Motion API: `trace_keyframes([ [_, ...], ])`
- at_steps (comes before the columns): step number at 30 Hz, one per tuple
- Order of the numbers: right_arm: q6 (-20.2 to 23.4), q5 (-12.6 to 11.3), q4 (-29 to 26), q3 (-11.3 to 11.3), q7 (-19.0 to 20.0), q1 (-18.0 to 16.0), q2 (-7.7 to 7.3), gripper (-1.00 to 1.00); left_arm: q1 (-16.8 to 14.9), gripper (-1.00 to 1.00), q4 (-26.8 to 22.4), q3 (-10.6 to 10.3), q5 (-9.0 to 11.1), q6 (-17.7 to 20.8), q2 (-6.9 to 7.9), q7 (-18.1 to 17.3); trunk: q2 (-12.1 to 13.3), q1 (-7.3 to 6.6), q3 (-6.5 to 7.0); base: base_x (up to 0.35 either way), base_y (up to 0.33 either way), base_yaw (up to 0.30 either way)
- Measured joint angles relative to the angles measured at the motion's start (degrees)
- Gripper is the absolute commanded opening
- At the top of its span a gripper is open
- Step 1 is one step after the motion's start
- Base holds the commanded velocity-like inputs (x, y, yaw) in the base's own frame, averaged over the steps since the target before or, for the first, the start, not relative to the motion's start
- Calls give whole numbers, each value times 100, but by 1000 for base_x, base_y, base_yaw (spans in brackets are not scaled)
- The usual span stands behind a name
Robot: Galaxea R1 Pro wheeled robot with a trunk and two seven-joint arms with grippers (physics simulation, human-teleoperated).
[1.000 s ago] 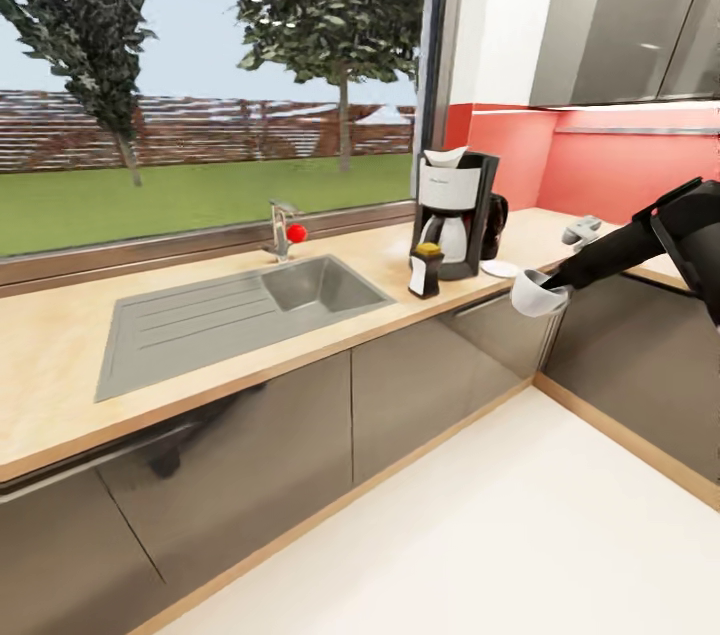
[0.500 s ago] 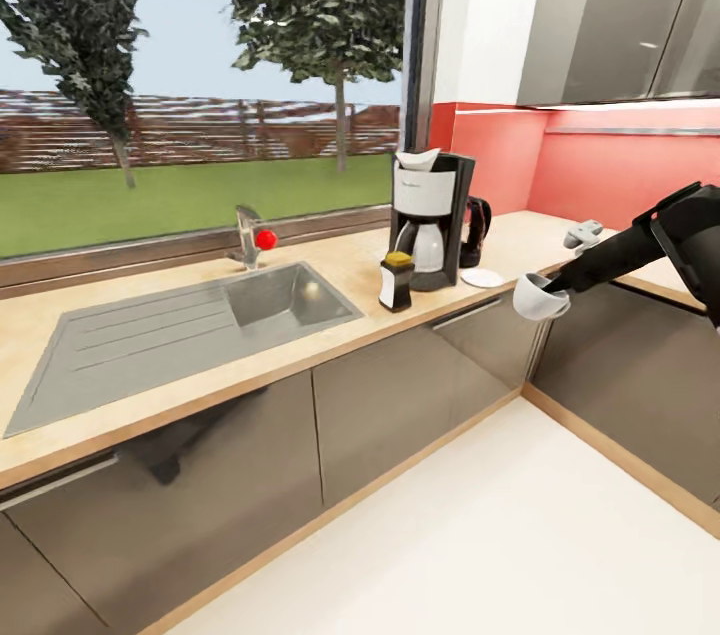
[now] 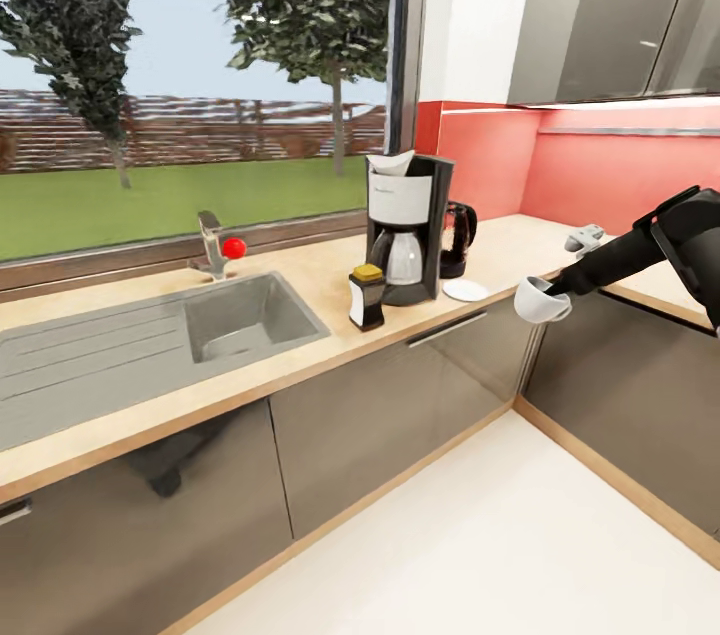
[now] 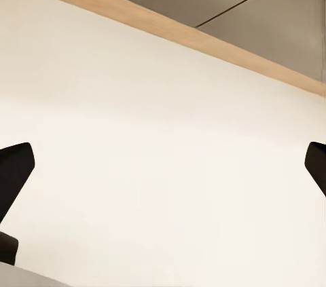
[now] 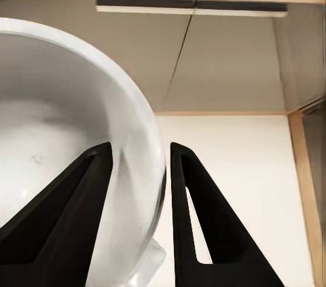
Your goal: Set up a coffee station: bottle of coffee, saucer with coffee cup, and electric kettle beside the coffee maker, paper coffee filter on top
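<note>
Fingers [image 5: 95, 185] of the right arm pinch the coffee cup's [image 3: 541, 300] rim, holding it off the tabletop [image 3: 330, 277] edge, near the saucer [image 3: 466, 290] beside the coffee maker [image 3: 405, 228]. Left fingers [image 4: 15, 168] hang apart over the floor. Next likely comes carrying the cup over and lowering it centred on that saucer.

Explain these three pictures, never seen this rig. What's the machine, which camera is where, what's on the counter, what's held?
It is a simulated wheeled robot with two arms. The head view looks down over a kitchen countertop. On it stand the coffee maker with a paper coffee filter on top, the bottle of coffee beside it, the electric kettle behind, and an empty saucer. The right gripper holds the coffee cup by its rim, off the counter's edge; its wrist camera sees one finger inside the cup. The left wrist camera faces the floor, fingers wide apart.
</note>
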Motion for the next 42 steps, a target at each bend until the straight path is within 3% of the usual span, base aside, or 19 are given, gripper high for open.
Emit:
trace_keyframes([
  [13, -1, 0, 5, 0, 1, 0, 0, -100, 0, 100, -4, 4, 0, 0, 0, 2, 0, 1, 0, 195, -258, 0],
  [29, -4, 1, 6, -2, 0, 0, 2, -100, 2, 100, -4, 8, 1, -11, -8, 6, 0, 3, 0, 16, -106, 203],
  [42, 0, 0, 9, 0, 0, 0, 0, -100, 0, 100, 0, 0, 0, -9, -43, 11, 0, 2, 0, 64, -237, 29],
])
